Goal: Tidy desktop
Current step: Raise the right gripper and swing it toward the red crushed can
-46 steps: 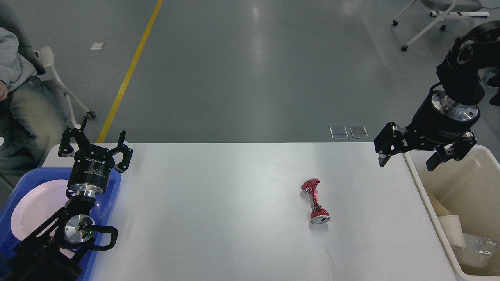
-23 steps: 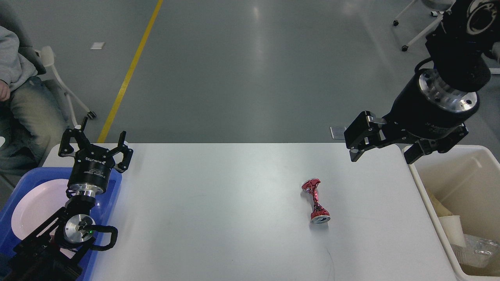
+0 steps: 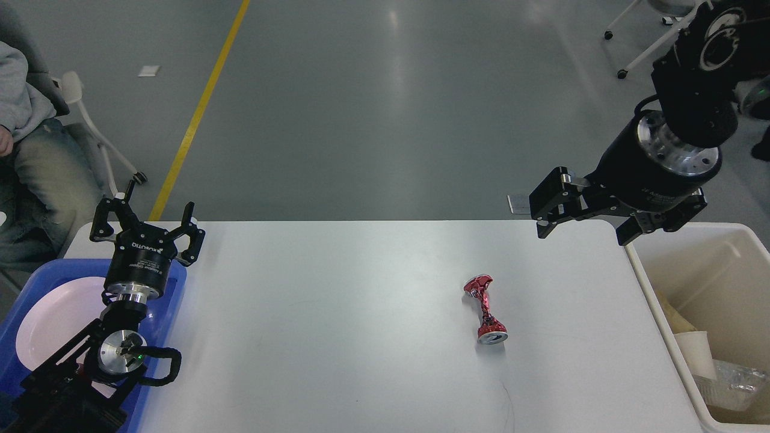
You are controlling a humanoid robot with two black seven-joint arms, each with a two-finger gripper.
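Observation:
A crushed red can point(image 3: 486, 309) lies on the white desktop point(image 3: 337, 337), right of the middle. My right gripper point(image 3: 582, 232) hangs open and empty above the desktop's far right corner, up and to the right of the can. My left gripper point(image 3: 157, 207) is open and empty, pointing up at the desktop's far left, above the blue tray's point(image 3: 171, 300) inner edge.
A white plate point(image 3: 45, 325) lies in the blue tray at the left. A cream bin point(image 3: 656, 300) at the right edge holds a paper cup point(image 3: 695, 355), clear plastic and paper. A seated person point(image 3: 24, 138) and a chair are at the far left.
My right gripper rose and moved left from over the bin's far-left corner to above the desktop's far right corner. The left arm and the can have not moved.

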